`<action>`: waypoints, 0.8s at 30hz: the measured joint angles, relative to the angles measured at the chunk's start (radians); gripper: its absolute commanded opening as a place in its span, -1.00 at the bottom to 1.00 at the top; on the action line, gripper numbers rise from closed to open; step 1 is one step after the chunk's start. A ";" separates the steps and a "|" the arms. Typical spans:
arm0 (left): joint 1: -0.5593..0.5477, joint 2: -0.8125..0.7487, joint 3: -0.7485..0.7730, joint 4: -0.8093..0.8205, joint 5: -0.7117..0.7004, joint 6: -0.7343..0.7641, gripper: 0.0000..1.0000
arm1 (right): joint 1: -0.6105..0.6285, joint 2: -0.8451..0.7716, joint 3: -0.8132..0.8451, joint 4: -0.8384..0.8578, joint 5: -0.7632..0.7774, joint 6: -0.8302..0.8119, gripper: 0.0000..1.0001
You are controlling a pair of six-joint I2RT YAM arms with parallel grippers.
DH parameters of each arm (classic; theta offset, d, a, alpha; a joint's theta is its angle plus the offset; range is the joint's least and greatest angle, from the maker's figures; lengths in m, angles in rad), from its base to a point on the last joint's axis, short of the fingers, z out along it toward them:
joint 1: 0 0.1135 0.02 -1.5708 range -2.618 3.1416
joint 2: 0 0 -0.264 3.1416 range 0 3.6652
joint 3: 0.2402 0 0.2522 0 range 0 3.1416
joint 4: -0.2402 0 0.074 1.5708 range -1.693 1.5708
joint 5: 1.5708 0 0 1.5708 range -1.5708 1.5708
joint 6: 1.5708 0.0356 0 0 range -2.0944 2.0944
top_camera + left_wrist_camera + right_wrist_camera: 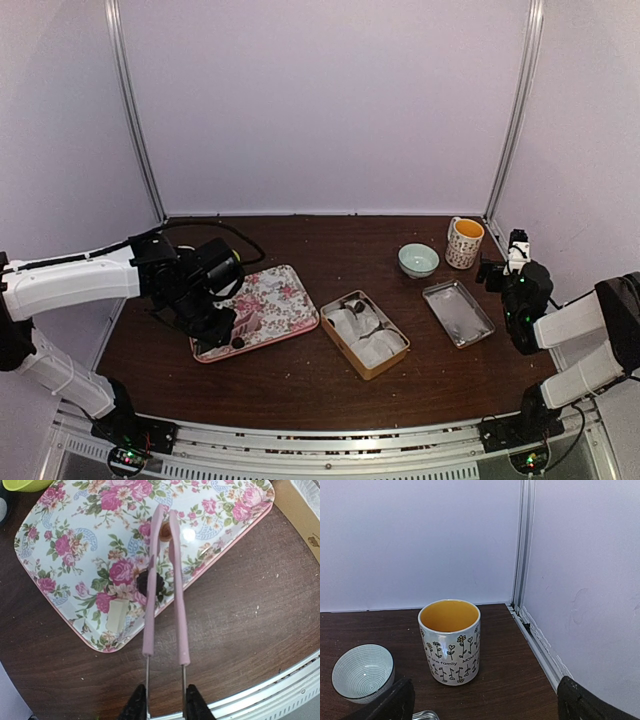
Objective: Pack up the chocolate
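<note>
My left gripper (165,706) is shut on the wire handles of pink tongs (177,605) that reach over a floral tray (75,535). A small tan-brown chocolate (165,535) sits between the tong tips. A dark chocolate (152,582) lies on the tray beside the left tong arm, and a pale whitish one (117,616) lies near the tray's corner. In the top view the left gripper (215,322) hovers over the tray's (285,290) near end. A brown box (365,334) with white paper cups stands to its right. My right gripper (487,711) is wide open and empty, far right.
A patterned mug (450,641) with a yellow inside and a small teal bowl (362,672) stand at the back right. A metal tray (457,313) lies right of the box. A yellow-green object (22,484) sits beyond the floral tray. The right wall rail (535,640) is close.
</note>
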 measured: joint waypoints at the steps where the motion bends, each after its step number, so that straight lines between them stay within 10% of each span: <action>1: 0.000 0.000 0.000 0.000 0.000 0.000 -0.52 | 0.000 0.000 0.000 0.000 0.000 0.000 1.00; 6: 0.000 0.000 0.000 0.000 -0.001 0.002 -0.19 | 0.000 0.000 0.000 0.000 0.000 0.000 1.00; 24: 0.000 0.027 0.002 0.004 -0.003 0.003 -0.32 | 0.000 0.000 0.000 0.000 0.000 0.000 1.00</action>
